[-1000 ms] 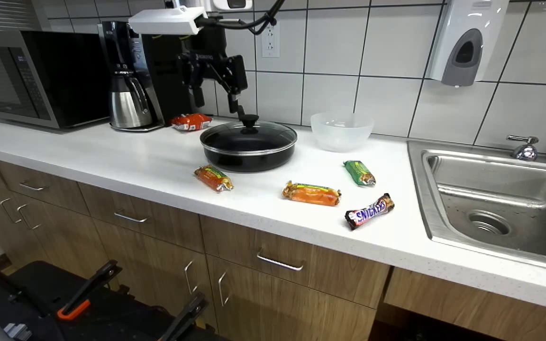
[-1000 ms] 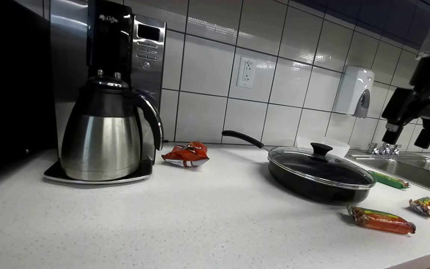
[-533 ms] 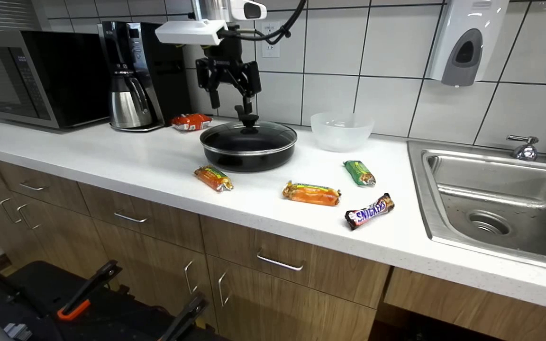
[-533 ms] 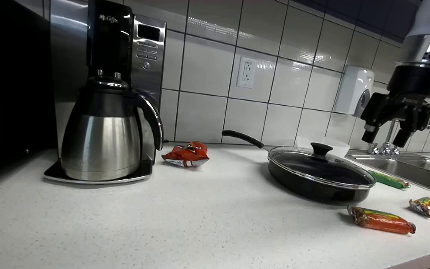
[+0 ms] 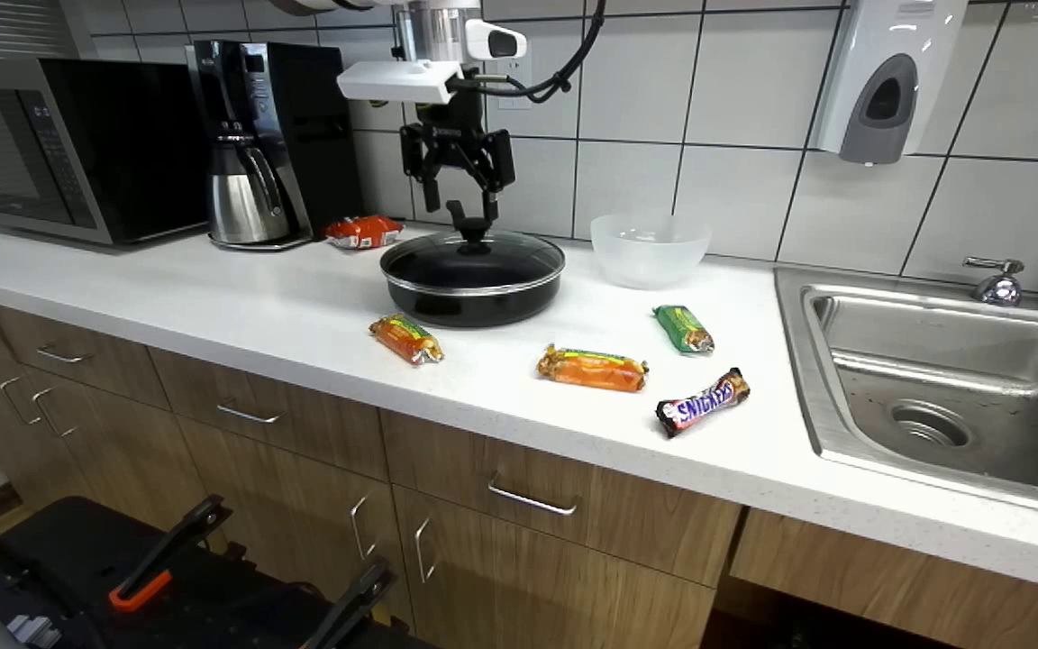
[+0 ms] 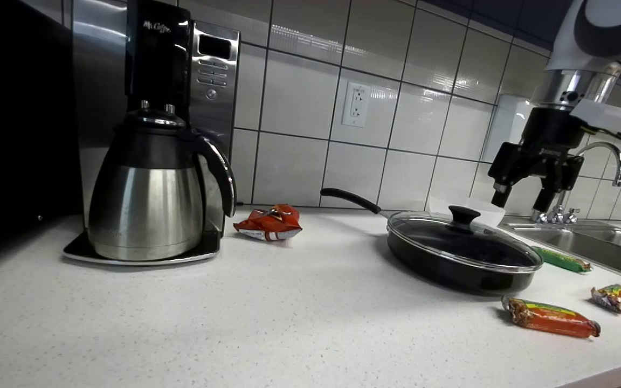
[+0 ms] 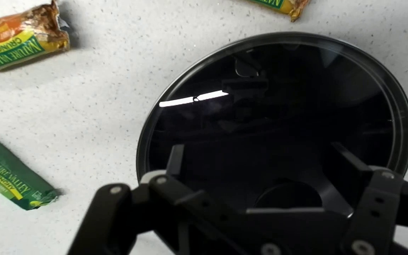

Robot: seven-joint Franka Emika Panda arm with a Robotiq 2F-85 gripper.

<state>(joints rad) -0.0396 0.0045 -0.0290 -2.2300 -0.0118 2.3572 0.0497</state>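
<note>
My gripper (image 5: 461,207) points down over the black pan (image 5: 460,308), its two fingers (image 7: 176,157) spread wide with nothing held. A glass lid (image 6: 423,229) with a silver rim covers the pan. In the wrist view the lid's black knob (image 7: 290,196) shows low between the fingers, partly hidden by the gripper body. From an exterior view the gripper (image 6: 521,202) hangs to the right of the knob (image 6: 462,215), apart from it. The pan's handle (image 6: 349,197) reaches back toward the tiled wall.
Orange bars (image 5: 406,339) (image 5: 593,370), a green bar (image 5: 684,329) and a Snickers bar (image 5: 704,402) lie near the pan. A translucent bowl (image 5: 650,252) stands beside it, a red packet (image 6: 270,222) behind. The coffee maker (image 6: 146,210), microwave (image 5: 23,153) and sink (image 5: 798,361) flank the counter.
The gripper has moved rightward and slightly down in an exterior view, and leftward in another, coming nearer the lid knob. Its jaws have stayed apart; the pan and bars have not moved.
</note>
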